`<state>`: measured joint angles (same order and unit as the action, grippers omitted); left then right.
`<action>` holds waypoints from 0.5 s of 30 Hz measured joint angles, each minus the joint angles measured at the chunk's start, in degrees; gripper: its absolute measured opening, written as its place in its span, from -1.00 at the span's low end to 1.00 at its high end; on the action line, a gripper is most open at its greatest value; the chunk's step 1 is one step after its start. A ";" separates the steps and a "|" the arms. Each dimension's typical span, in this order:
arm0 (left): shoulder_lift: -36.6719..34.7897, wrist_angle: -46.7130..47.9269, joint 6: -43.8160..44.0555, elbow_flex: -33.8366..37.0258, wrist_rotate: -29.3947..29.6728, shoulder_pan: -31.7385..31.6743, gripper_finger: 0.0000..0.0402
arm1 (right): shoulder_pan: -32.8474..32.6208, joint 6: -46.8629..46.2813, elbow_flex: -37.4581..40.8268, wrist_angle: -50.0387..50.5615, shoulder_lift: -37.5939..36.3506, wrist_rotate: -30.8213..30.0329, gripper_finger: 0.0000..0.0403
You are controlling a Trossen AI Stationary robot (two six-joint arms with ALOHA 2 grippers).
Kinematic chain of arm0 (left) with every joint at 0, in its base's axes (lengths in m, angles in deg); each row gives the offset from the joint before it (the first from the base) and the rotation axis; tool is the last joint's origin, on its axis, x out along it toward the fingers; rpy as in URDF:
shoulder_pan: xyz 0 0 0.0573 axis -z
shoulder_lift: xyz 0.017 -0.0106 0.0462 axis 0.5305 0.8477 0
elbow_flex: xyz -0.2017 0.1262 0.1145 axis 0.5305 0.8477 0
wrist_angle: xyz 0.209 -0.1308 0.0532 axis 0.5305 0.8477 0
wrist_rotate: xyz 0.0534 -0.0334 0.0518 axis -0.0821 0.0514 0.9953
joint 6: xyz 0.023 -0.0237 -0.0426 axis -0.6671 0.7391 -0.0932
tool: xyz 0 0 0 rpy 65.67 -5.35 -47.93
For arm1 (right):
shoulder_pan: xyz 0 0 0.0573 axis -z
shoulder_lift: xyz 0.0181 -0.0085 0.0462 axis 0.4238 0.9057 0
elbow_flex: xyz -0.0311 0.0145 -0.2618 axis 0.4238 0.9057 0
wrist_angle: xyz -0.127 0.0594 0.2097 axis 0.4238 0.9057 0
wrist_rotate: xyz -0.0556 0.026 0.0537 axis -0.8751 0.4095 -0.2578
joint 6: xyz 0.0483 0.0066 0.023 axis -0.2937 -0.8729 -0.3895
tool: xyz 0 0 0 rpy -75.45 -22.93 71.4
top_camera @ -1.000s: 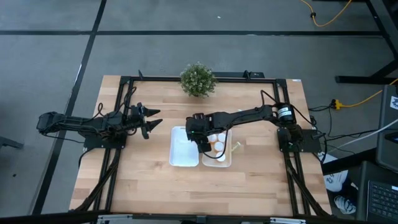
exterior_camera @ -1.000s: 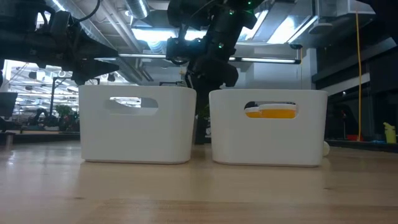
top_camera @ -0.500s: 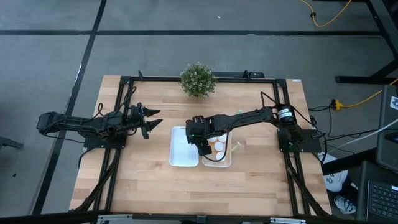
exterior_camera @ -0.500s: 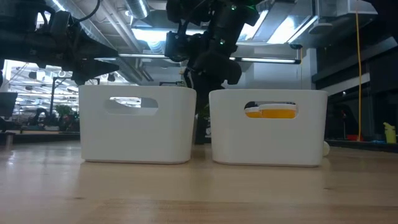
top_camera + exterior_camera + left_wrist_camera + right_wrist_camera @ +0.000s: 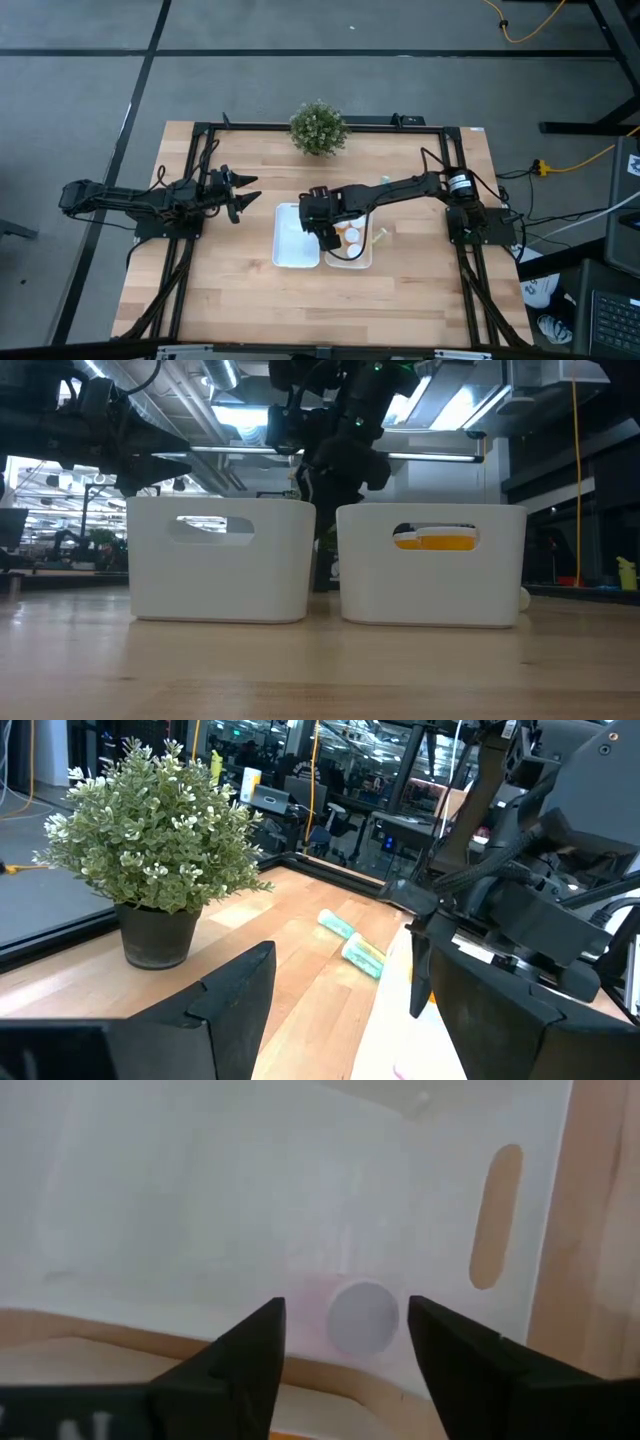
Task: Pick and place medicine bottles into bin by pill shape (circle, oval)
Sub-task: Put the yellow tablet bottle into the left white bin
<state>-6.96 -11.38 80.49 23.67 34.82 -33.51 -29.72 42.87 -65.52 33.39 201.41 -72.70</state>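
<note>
high view: i see the right gripper (image 5: 327, 238) over the seam between the left bin (image 5: 297, 236) and the right bin (image 5: 356, 262); the left gripper (image 5: 244, 194) waits at 9 o'clock of the bins, fingers spread.

low view: an orange bottle (image 5: 434, 540) shows through the right bin's handle slot.

left wrist view: two teal bottles (image 5: 352, 941) lie on the table at 3 o'clock of the plant (image 5: 150, 840).

right wrist view: i see the right fingers (image 5: 246, 1348) parted, holding nothing; a pink bottle (image 5: 362, 1317) with a white cap stands between them inside the left bin.

pink bottle (image 5: 363, 1318) upright in left bin, orange bottles (image 5: 351, 238) in right bin, two teal bottles (image 5: 350, 940) on table
</note>
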 joint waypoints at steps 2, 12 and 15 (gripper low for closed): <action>-0.01 0.00 0.00 -0.01 -0.01 0.00 0.27 | -0.22 0.01 0.00 0.14 -0.17 -0.27 0.16; -0.02 -0.01 -0.01 -0.01 0.00 0.00 0.27 | -5.79 -11.56 -0.07 11.93 -10.32 -4.61 0.32; 0.00 0.01 -0.01 -0.02 -0.01 0.00 0.27 | -9.75 -27.55 -0.06 22.91 -14.81 -5.13 0.27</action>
<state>-6.96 -11.37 80.48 23.65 34.80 -33.51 -39.47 15.32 -65.58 56.30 186.60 -77.84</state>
